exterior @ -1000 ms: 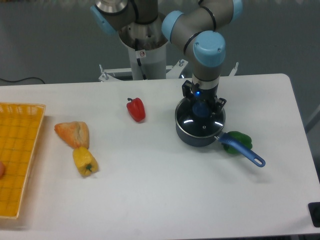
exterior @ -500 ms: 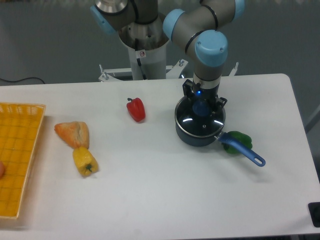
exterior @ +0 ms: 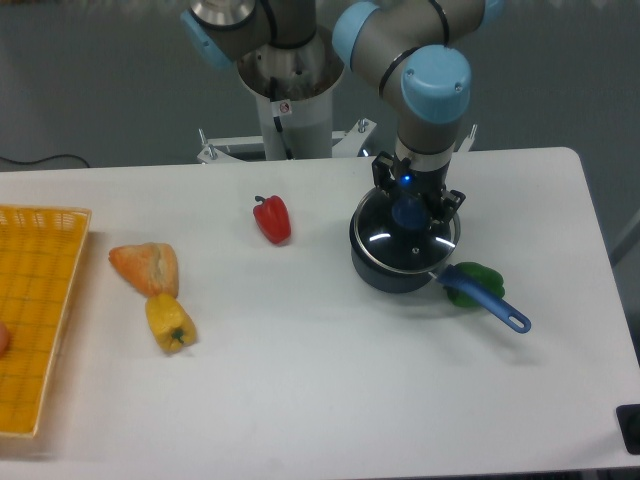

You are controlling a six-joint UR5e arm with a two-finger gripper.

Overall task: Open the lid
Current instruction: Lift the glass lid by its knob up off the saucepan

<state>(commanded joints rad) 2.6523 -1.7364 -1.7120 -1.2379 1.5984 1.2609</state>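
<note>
The saucepan [exterior: 392,262] sits at about 2 o'clock from the table's [exterior: 320,400] centre, its blue handle [exterior: 487,303] running out toward 4 o'clock. Its inside is hidden by the lid [exterior: 408,241], which is held just above the mouth, lifted off the pan. The gripper [exterior: 409,211] comes straight down on the lid, fingers closed on either side of the blue knob [exterior: 407,213], pinching it. A green pepper [exterior: 474,278] lies just beside the pan at its 4 o'clock, partly under the handle.

A yellow basket [exterior: 40,310] at 9 o'clock runs off the picture's edge; something orange shows at its left rim, too little to tell what. Near it lie a bread roll [exterior: 146,267] and, touching it at 6 o'clock, a yellow pepper [exterior: 169,322]. A red pepper [exterior: 272,219] lies at 11 o'clock.

Against half a second ago, the gripper and lid have risen and shifted toward 2 o'clock; before, the lid sat squarely on the pan. Everything else is unmoved.
</note>
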